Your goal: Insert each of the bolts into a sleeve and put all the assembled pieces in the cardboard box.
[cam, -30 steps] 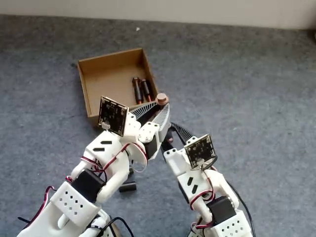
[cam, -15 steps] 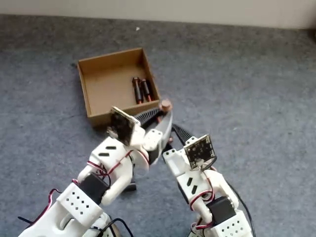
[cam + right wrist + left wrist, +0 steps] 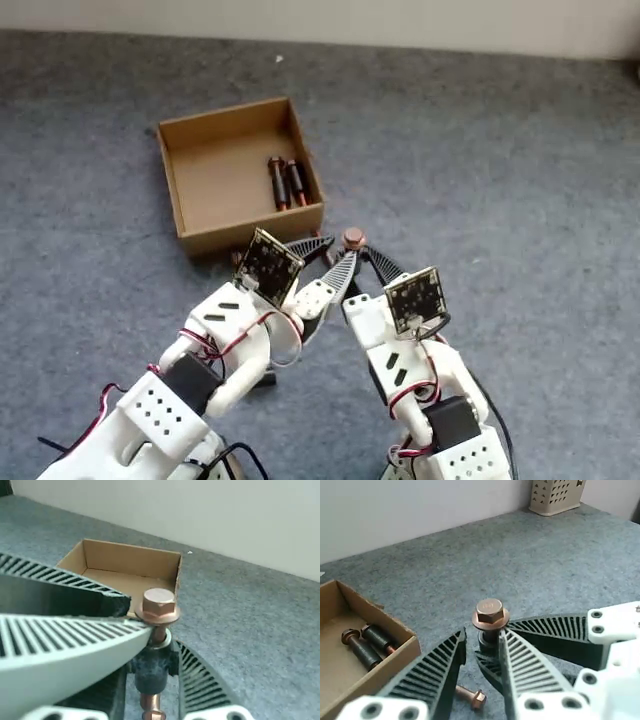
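Just off the near right corner of the cardboard box [image 3: 220,175], let go of the bolt [image 3: 353,238] under its head with the left claw [image 3: 481,634], upright, shank down in the sleeve [image 3: 149,677] gripped by the right claw [image 3: 152,660]. Saw two assembled pieces [image 3: 285,182] side by side inside the box by its right wall, plus a loose bolt [image 3: 471,698] on the table [image 3: 520,200] below.

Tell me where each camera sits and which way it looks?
High view: above the table, looking down on both arms, the cardboard box and the bolt.
Left wrist view: on the left arm, looking through the left gripper at the bolt.
Right wrist view: on the right arm, looking over the right gripper and sleeve toward the cardboard box.
All three share the bolt and cardboard box.
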Tool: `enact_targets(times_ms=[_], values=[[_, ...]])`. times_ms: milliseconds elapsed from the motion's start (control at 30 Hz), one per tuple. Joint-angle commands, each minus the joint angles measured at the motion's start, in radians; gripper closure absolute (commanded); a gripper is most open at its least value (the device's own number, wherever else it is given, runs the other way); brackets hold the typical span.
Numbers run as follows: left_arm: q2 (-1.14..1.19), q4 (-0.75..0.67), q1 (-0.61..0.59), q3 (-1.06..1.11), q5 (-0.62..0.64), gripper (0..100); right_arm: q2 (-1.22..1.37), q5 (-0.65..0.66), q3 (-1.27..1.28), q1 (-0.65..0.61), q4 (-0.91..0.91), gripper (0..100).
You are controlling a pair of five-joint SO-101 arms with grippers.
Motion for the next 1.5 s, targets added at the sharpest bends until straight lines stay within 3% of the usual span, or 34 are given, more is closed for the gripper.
enact_targets(times_ms=[0, 367, 600, 767, 933, 1100, 1267, 1467], values=[[-0.01, 0.129, -0.004, -0.111, -0.015, 86, -0.022, 0.008, 0.004, 0.021, -0.039, 99.2], [-0.058, 0.384, -0.179, -0.246, -0.015, 86, -0.022, 0.008, 0.047, 0.021, -0.039, 99.2], [-0.46, 0.611, -0.277, -0.239, -0.015, 86, -0.022, 0.008, 0.05, 0.021, -0.039, 99.2], [-0.682, 0.723, -0.429, -0.151, -0.015, 86, -0.022, 0.008, 0.05, 0.022, -0.039, 99.2], [-0.611, 0.681, -0.625, -0.024, -0.015, 86, -0.022, 0.008, 0.05, 0.022, -0.038, 99.2], [-0.611, 0.592, -0.739, 0.137, -0.015, 86, -0.021, 0.005, 0.041, 0.022, -0.033, 99.2], [-0.611, 0.488, -0.783, 0.295, -0.015, 86, -0.021, 0.002, 0.03, 0.081, -0.042, 99.2], [-0.611, 0.468, -0.782, 0.335, -0.015, 86, -0.021, -0.046, -0.064, 0.045, -0.128, 99.2]])
